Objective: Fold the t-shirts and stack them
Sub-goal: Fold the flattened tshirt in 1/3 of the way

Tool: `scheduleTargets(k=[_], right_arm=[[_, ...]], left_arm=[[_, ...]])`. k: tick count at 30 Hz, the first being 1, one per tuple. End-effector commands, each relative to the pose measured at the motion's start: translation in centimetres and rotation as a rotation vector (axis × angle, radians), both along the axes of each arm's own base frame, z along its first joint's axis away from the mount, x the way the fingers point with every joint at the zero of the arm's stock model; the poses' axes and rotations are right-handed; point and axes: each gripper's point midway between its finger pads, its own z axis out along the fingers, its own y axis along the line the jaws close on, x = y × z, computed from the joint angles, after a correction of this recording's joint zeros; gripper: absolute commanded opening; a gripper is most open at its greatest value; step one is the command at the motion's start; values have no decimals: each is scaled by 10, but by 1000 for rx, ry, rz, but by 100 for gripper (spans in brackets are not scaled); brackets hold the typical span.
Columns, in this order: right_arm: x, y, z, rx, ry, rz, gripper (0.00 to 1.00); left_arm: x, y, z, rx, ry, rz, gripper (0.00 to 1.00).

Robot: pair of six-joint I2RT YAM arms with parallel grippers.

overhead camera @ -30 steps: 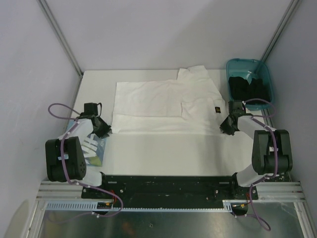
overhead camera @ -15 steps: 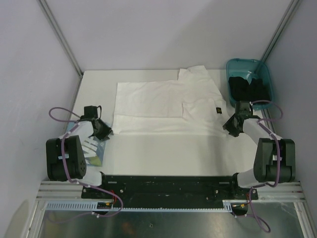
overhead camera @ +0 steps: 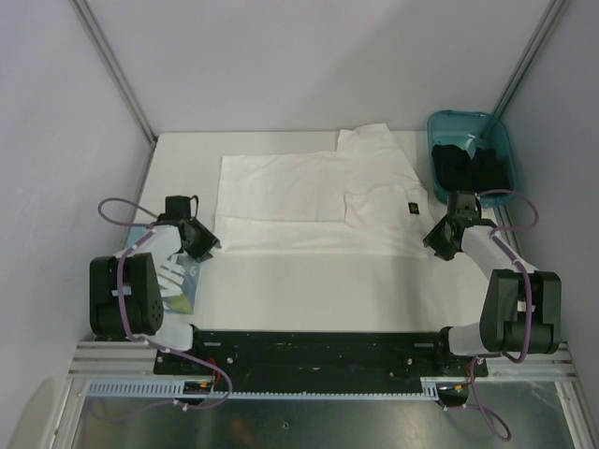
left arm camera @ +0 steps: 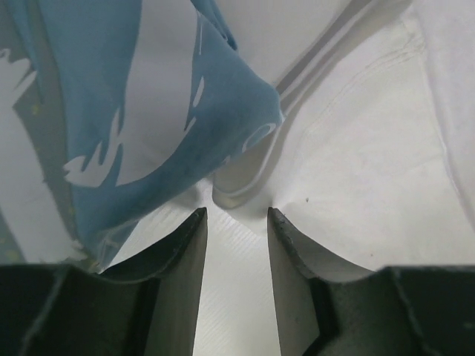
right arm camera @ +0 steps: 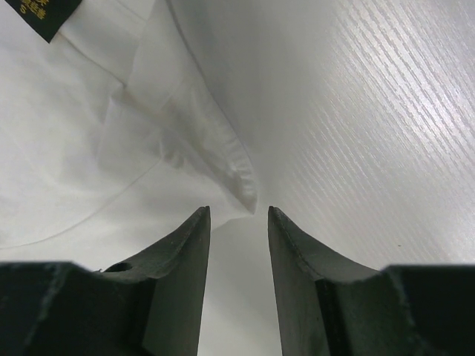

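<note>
Near L: tee w/ light-blue graphic (overhead camera: 182, 281) lies by the L arm, partly hidden under it. L gripper (left arm camera: 237, 215) & R gripper (right arm camera: 239, 213), fingers parted and empty, sit at the part-folded white tee's (overhead camera: 309, 201) near hem and shoulder corners, probably to pinch them for a fold. Far R: teal bin (overhead camera: 465, 116), dark contents unclear.

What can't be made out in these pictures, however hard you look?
- Top view: the dark contents of the teal bin are too dim to identify.
- Top view: the black label on the part-folded white t-shirt is too small to read; the right wrist view cuts it off.
- Top view: the left arm covers most of the blue-print t-shirt; the left wrist view shows only a part.
</note>
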Motion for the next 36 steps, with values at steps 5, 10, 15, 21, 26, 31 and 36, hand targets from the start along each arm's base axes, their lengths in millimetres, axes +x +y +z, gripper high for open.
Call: scheduleTargets(k=[5,10,15,21,26,31,36], right_arm=[[-10,-2,-1,-11,19,12,42],[-12,-2,-10,-12,38,18,42],[-12,-3,-15,-16,47,20,42],[-11,-5,-21,-26,61,20,44],[-8,-5,-26,-27,64,21,46],[-2,1,-33,-21,60,27,41],[2,5,-40,-14,65,19,22]], left_arm=[[16,12,-6,94,10,42,41],[15,24,-5,163,8,63,40],[11,27,-9,179,21,61,36],[9,26,-14,174,36,52,30],[10,25,-15,173,41,45,27],[11,24,-16,170,44,37,22],[13,23,-17,167,45,32,15]])
